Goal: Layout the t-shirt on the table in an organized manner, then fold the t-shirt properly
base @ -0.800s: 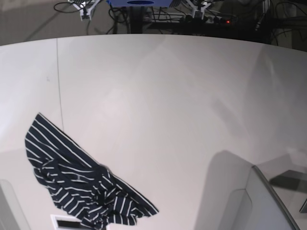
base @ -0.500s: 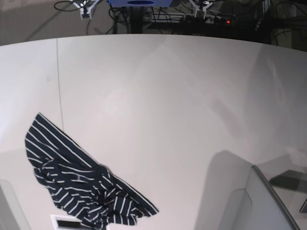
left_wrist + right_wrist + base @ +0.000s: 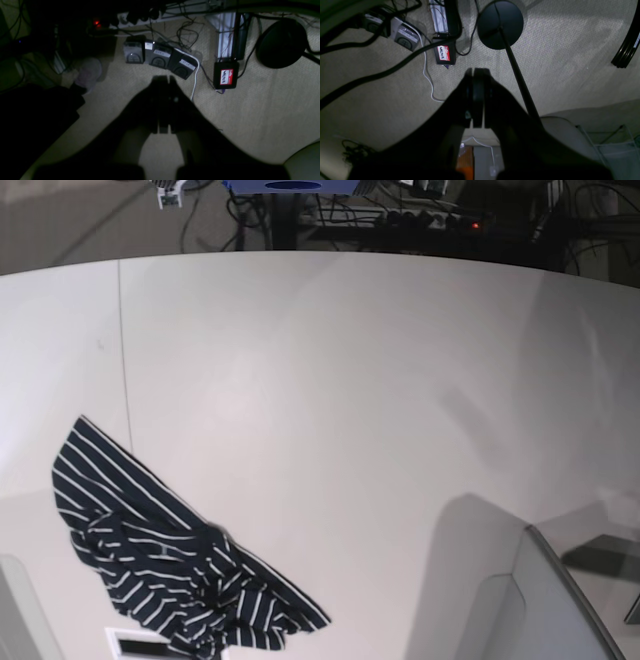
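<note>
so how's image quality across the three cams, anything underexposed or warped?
Left wrist: very dark, left gripper just a silhouette over dim carpet. Right wrist: brighter floor, right gripper also a black silhouette. Base: evenly lit, sharp stripes on the t-shirt, wide-angle bowing of the table edge.

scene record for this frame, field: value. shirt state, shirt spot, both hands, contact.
shirt: t-shirt, crumpled, not spread out
shirt spot: near-left part of the table in the base view, on both sides of the dark seam line
left hand: shut, empty, over carpet floor
right hand: shut, empty, over carpet floor
contact: neither hand touches the t-shirt
fold: not begun
</note>
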`<action>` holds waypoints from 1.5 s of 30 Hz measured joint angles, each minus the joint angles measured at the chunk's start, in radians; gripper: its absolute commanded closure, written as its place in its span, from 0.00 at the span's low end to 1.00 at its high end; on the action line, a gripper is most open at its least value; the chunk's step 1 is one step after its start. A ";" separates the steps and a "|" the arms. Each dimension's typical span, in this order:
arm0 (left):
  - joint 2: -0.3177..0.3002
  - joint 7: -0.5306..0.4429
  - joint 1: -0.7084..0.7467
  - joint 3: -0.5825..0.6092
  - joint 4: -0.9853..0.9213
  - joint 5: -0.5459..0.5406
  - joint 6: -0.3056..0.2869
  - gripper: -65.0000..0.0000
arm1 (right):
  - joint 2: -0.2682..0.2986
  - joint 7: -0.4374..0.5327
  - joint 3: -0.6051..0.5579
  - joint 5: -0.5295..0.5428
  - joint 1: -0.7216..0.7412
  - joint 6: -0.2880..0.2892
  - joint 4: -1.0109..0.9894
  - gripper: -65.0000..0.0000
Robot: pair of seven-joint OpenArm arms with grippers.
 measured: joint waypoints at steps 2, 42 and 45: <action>-0.003 0.000 0.019 0.000 0.019 0.000 0.000 1.00 | 0.000 -0.031 0.000 0.000 -0.020 0.000 0.044 1.00; -0.058 0.197 0.446 -0.003 1.587 -0.012 0.001 1.00 | -0.014 -0.578 0.317 0.001 0.184 0.319 1.170 0.62; 0.002 0.347 0.372 -0.005 1.594 -0.012 -0.001 1.00 | -0.014 -0.712 0.441 0.004 0.403 0.370 1.059 0.42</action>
